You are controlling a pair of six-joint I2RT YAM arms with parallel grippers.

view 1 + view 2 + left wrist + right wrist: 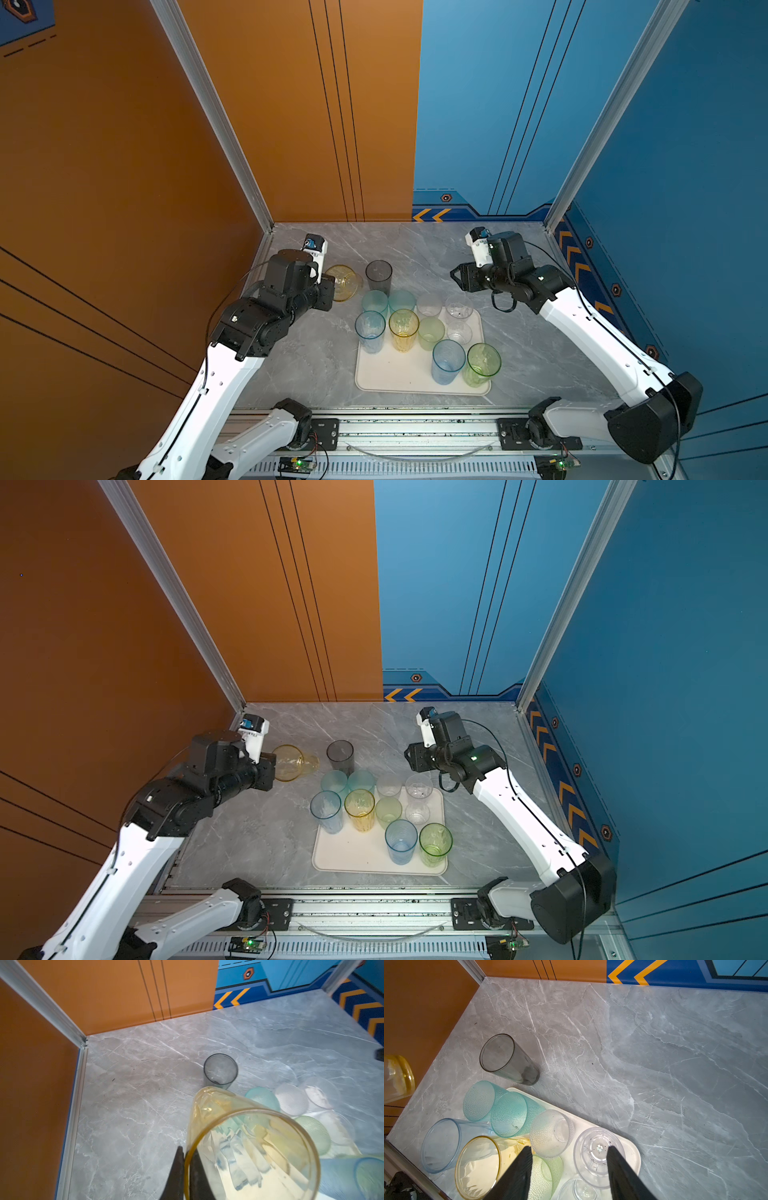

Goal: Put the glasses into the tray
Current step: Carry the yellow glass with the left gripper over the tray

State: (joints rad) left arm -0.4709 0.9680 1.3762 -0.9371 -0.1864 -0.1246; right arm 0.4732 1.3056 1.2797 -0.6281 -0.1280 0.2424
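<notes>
1. Both top views: the yellow tumbler (343, 283) is tilted with its mouth up, off the tray (395, 376) and beyond its far-left corner. The grey tumbler (378, 276) stands upright on the table (316, 365), just past the tray's far edge. The other tumblers (448, 360) stand upright, crowding the tray's far half and right side. The near-left part is bare.
2. Same views: the right gripper (456, 277) has its jaws apart and empty, near the tray's far-right corner.
3. Left wrist: the left gripper (186, 1154) is pinched tight on the yellow tumbler's rim wall, one finger inside and one outside.
4. Right wrist: the right gripper's fingers are spread wide, holding nothing, over the clear tumblers at the tray corner.
5. Judgement: the tumbler looks thin, light and stiff, and its smooth rim is probably slippery. A one-wall pinch lets it swing, so a grip across the body would be steadier.
</notes>
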